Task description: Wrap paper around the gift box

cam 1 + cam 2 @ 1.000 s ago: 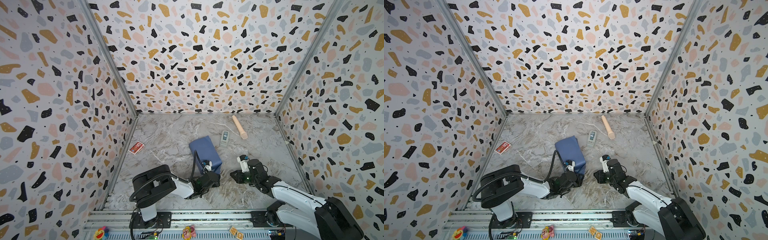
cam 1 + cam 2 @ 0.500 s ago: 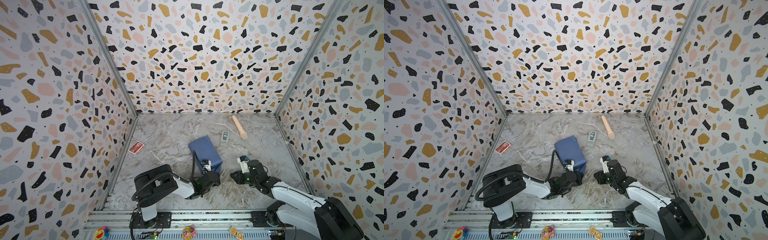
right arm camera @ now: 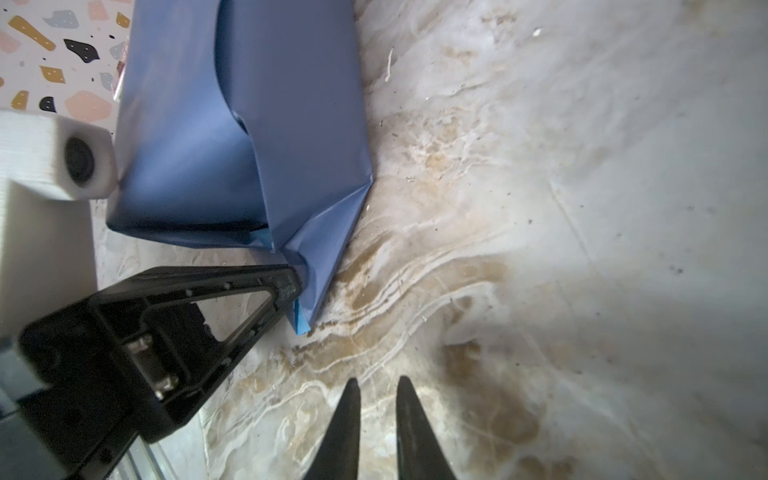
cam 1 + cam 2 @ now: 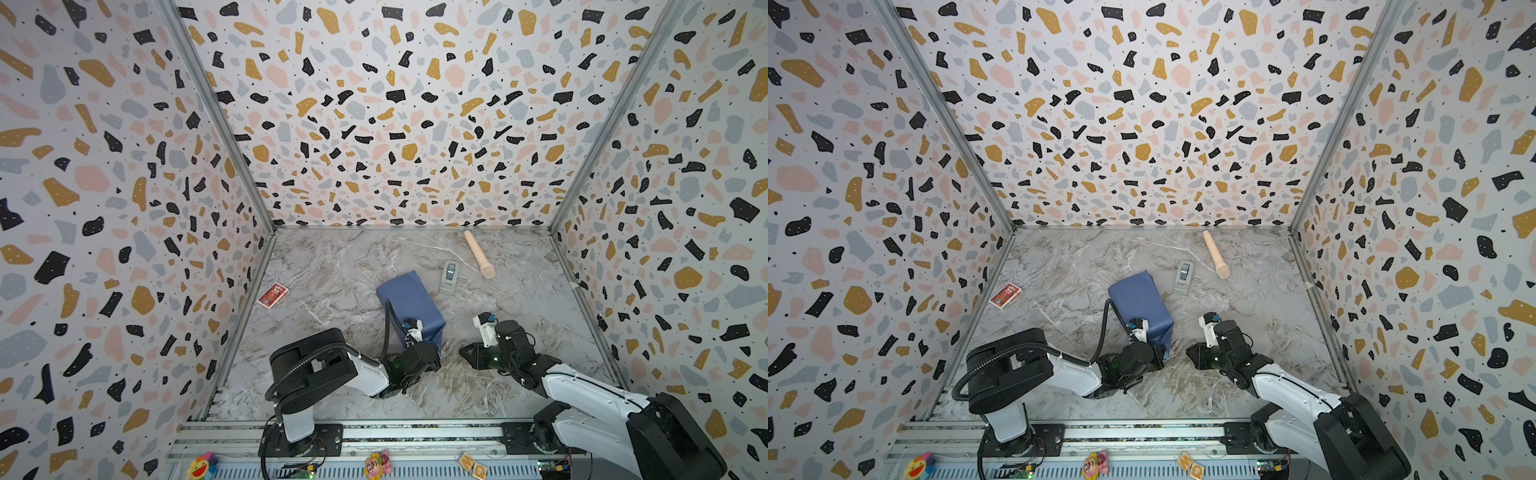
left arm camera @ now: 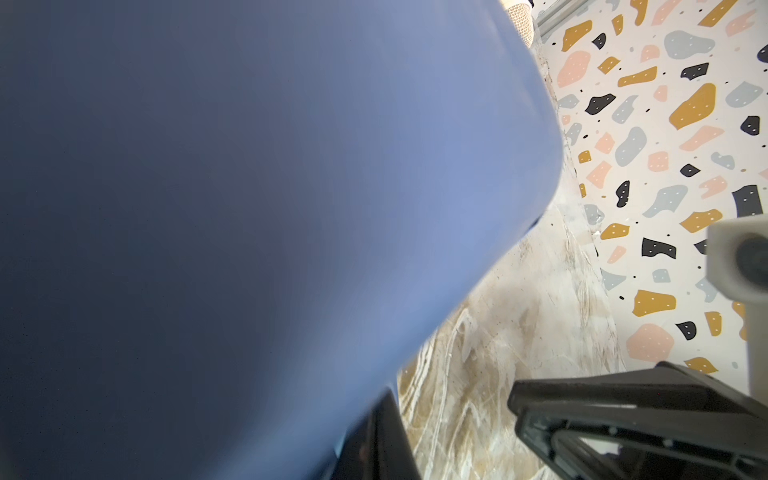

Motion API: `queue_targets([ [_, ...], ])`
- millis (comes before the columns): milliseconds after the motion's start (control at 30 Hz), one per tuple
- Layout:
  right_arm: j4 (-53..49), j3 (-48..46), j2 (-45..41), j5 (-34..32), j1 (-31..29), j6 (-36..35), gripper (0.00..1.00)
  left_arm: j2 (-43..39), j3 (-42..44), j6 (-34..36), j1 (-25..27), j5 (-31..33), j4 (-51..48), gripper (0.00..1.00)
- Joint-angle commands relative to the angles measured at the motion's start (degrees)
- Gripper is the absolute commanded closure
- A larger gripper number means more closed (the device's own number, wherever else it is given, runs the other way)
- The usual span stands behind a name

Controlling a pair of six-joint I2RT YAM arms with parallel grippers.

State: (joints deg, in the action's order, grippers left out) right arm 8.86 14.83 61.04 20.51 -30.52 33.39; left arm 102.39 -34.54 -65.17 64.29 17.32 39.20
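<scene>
Left pincer [image 4: 434, 355] has snapped shut over the last second, and that arm has swung a touch to the right. Going left to right in both top views: a red card pack [image 4: 272, 296] sits left of centre by the wall. Next comes the paper [image 4: 409, 299], bundled into a blue parcel mid-frame on the marble tabletop [image 4: 332, 257], with the gift box hidden inside. The left pincer is clamped on the parcel's near corner flap. A grey tape dispenser [image 4: 449, 277] and a tan wooden stick [image 4: 479, 254] lie to its upper right. Right pincer [image 3: 377, 386] hangs just right of the parcel, tips slightly apart, holding nothing.
</scene>
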Motion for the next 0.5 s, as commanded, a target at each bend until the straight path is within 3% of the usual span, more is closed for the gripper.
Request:
queue_targets([
  [0,3.18,-0.82,0.96,2.07,-1.37,1.40,0.83,-0.47,0.06,1.03,-0.57,1.57,3.25,1.00],
  [467,16.15,-0.24,14.32,-1.08,-6.85,6.64,0.87,-2.79,0.71,2.11,-1.01,0.64,2.99,1.00],
])
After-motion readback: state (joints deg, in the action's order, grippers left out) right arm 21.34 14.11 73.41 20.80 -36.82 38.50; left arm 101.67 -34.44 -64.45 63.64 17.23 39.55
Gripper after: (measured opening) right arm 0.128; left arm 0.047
